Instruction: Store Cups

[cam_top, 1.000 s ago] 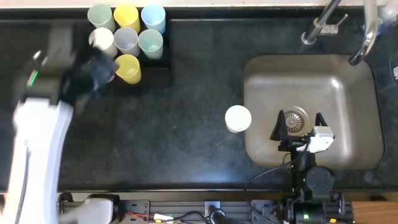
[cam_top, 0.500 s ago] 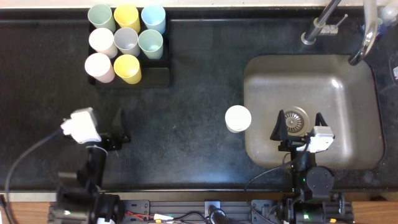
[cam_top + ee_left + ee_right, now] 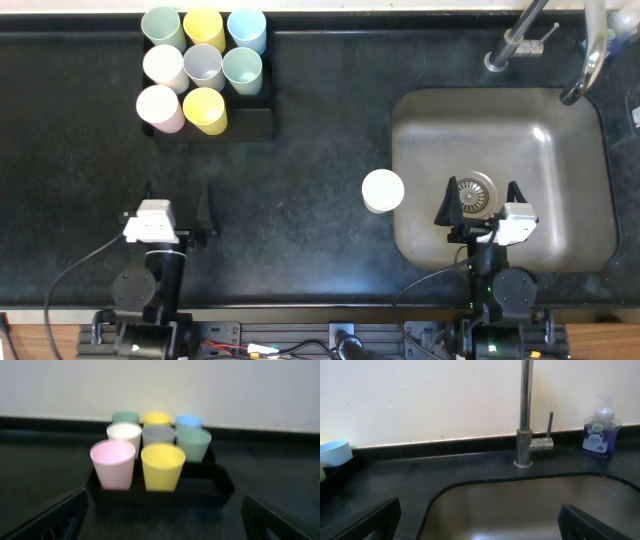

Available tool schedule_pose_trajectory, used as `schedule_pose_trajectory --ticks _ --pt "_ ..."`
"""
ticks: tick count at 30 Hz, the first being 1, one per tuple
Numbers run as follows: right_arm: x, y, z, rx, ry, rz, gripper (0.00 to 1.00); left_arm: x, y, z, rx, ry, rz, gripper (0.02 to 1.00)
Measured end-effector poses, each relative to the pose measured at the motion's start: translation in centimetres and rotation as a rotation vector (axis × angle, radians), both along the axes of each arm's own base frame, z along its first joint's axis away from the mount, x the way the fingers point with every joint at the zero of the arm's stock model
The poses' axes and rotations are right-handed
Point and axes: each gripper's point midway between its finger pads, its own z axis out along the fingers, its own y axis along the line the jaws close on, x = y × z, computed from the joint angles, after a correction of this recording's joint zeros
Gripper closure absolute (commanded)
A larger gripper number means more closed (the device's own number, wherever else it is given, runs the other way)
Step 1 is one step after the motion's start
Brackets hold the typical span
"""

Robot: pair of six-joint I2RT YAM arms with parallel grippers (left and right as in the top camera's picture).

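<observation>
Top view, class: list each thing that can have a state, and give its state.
Tray: eight cups in it, one corner spot free.
Tray cups: upright, open side up.
White cup: on the counter beside the sink, outside the tray.
Left gripper: open, empty.
Right gripper: open, empty, over the sink.

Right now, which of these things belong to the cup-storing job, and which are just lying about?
Belong to the job:
- black tray at the back of the worktop
- eight cups standing in it
- white cup on the worktop, beside the sink

Just lying about:
- sink
- tap
- soap bottle
</observation>
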Motion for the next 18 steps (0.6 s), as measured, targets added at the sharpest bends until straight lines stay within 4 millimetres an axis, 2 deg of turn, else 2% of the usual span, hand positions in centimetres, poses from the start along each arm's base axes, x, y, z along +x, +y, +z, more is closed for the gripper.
schedule_pose_trajectory --ticks 2,18 --pt "0.00 0.00 0.01 0.000 0.000 0.000 0.005 0.00 -0.01 -1.12 0.006 0.024 -0.001 0.020" --pt "0.00 0.00 0.00 0.000 0.000 0.000 0.003 -0.02 0.00 -0.91 0.023 0.014 -0.002 0.020"
